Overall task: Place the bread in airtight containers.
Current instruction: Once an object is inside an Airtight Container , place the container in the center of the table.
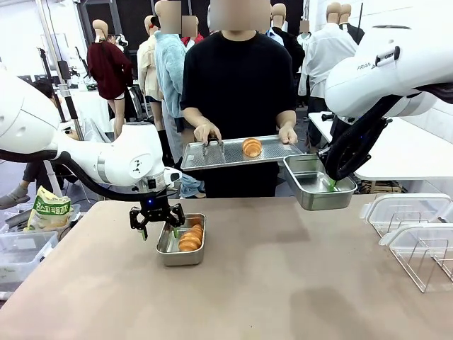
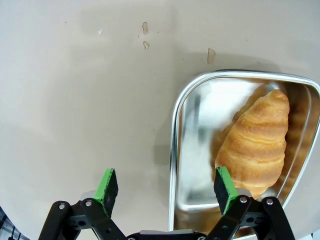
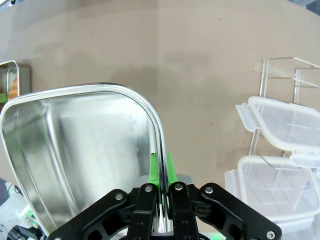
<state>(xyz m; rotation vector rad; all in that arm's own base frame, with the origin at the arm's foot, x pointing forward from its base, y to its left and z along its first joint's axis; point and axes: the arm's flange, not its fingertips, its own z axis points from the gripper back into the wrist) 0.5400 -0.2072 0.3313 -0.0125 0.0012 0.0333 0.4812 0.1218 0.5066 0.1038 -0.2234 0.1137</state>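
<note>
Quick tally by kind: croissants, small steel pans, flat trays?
Croissants: 2
Small steel pans: 2
Flat steel tray: 1
Total: 5

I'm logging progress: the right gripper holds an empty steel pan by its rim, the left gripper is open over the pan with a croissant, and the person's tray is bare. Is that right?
Not quite: the person's tray is not bare. A second croissant lies on it, as the front view shows. The rest of your statement stands.
</note>
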